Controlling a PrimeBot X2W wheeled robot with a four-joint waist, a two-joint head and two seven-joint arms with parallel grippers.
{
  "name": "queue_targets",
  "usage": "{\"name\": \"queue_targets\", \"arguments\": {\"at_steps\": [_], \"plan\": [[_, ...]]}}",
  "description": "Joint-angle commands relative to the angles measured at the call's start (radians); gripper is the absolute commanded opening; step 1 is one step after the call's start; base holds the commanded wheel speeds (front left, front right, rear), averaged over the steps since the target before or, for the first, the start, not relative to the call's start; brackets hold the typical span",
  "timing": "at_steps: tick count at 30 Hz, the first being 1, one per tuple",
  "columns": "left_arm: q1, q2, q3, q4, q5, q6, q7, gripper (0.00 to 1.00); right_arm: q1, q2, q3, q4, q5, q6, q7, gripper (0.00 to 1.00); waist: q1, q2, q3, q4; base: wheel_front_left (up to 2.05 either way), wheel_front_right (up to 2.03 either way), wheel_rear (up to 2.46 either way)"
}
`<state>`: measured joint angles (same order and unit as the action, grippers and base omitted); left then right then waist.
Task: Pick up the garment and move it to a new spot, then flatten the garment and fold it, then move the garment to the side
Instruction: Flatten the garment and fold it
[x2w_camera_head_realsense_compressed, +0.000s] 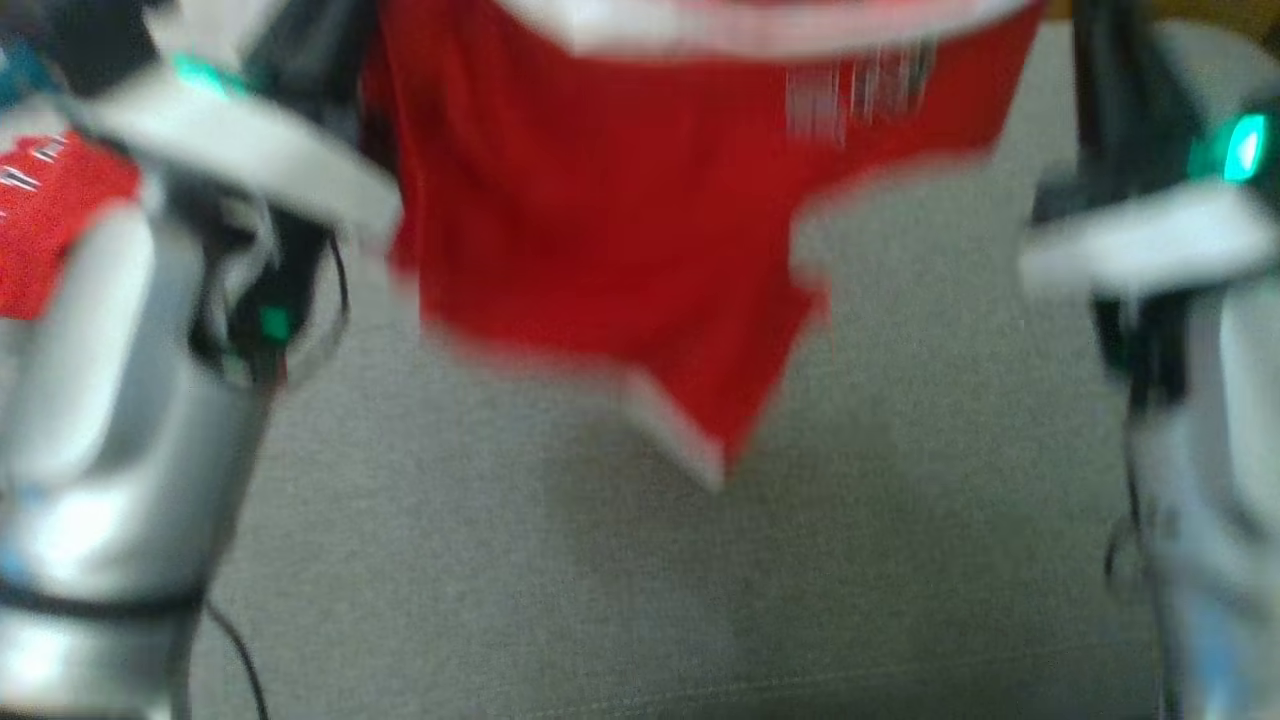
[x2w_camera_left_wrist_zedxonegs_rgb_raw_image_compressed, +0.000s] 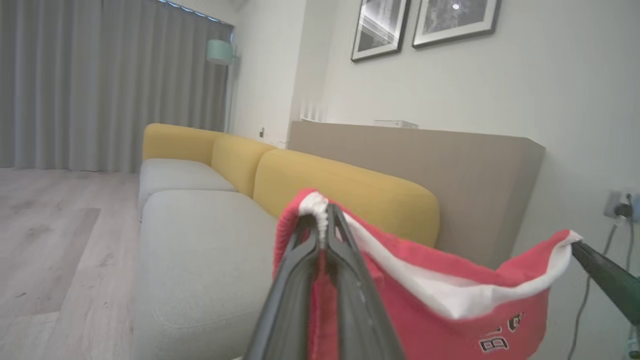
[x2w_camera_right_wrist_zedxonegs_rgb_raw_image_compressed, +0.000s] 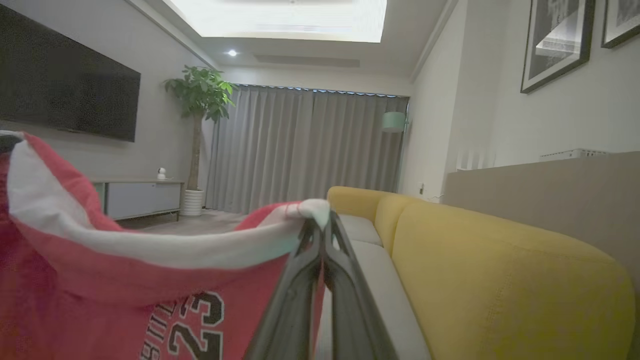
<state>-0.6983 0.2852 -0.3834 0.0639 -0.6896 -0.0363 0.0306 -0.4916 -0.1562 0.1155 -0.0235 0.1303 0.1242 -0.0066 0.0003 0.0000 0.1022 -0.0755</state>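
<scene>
The garment (x2w_camera_head_realsense_compressed: 600, 220) is a red jersey with white trim and the number 23. It hangs stretched between my two grippers above the grey sofa seat (x2w_camera_head_realsense_compressed: 700, 600), its lower corner dangling free. In the left wrist view my left gripper (x2w_camera_left_wrist_zedxonegs_rgb_raw_image_compressed: 322, 212) is shut on the garment's (x2w_camera_left_wrist_zedxonegs_rgb_raw_image_compressed: 425, 320) white-trimmed edge. My right gripper (x2w_camera_right_wrist_zedxonegs_rgb_raw_image_compressed: 320, 225) is shut on the other end of the same edge of the garment (x2w_camera_right_wrist_zedxonegs_rgb_raw_image_compressed: 150, 280). That right gripper's dark finger (x2w_camera_left_wrist_zedxonegs_rgb_raw_image_compressed: 605, 280) also shows at the far end of the cloth. The head view is blurred, with my pale forearms (x2w_camera_head_realsense_compressed: 120, 400) at both sides.
The sofa has yellow back cushions (x2w_camera_left_wrist_zedxonegs_rgb_raw_image_compressed: 350, 185) and a beige panel (x2w_camera_left_wrist_zedxonegs_rgb_raw_image_compressed: 450, 165) behind it. Wooden floor (x2w_camera_left_wrist_zedxonegs_rgb_raw_image_compressed: 50, 225) lies beyond the seat's edge. A wall socket with a cable (x2w_camera_left_wrist_zedxonegs_rgb_raw_image_compressed: 620, 210) is beside the sofa. A plant (x2w_camera_right_wrist_zedxonegs_rgb_raw_image_compressed: 197, 100), a low cabinet and a TV (x2w_camera_right_wrist_zedxonegs_rgb_raw_image_compressed: 65, 95) stand across the room.
</scene>
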Motion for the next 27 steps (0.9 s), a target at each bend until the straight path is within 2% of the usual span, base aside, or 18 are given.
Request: {"name": "queue_targets", "arguments": {"at_steps": [1,4,7,10,15,19,27], "plan": [[-0.148,0.007,0.056,0.040,0.022,-0.008,-0.045,0.00,-0.151,0.008,0.015,0.049,-0.026,0.007,-0.041,0.00,-0.0003,0.0000,0.057,-0.024,0.00,0.00,0.00],[-0.237,-0.021,0.076,0.130,0.035,-0.014,-0.118,0.00,-0.264,0.044,-0.014,0.146,-0.049,0.007,-0.098,0.00,-0.0003,0.0000,0.082,-0.030,0.00,0.00,0.00],[-0.349,-0.057,0.092,0.265,0.043,-0.055,-0.249,0.00,-0.402,0.091,-0.059,0.290,-0.109,0.007,-0.205,0.00,-0.0003,0.0000,0.135,-0.037,0.00,0.00,0.00],[-0.346,-0.081,0.098,0.342,0.037,-0.074,-0.281,0.00,-0.402,0.103,-0.052,0.377,-0.126,0.007,-0.239,0.00,-0.0003,0.0000,0.174,-0.033,0.00,0.00,0.00],[-0.237,-0.109,0.053,0.459,0.020,-0.090,-0.290,0.00,-0.311,0.105,-0.027,0.504,-0.096,0.007,-0.254,0.00,-0.0003,0.0000,0.231,-0.017,0.00,0.00,0.00],[-0.133,-0.139,-0.002,0.473,-0.010,-0.094,-0.292,0.00,-0.217,0.106,-0.031,0.504,-0.054,0.007,-0.255,0.00,-0.0003,0.0000,0.253,0.000,0.00,0.00,0.00],[0.111,-0.136,-0.011,0.275,-0.035,-0.094,-0.292,0.00,-0.022,0.106,-0.055,0.349,-0.002,0.007,-0.255,0.00,-0.0003,0.0000,0.211,0.020,0.00,0.00,0.00]]}}
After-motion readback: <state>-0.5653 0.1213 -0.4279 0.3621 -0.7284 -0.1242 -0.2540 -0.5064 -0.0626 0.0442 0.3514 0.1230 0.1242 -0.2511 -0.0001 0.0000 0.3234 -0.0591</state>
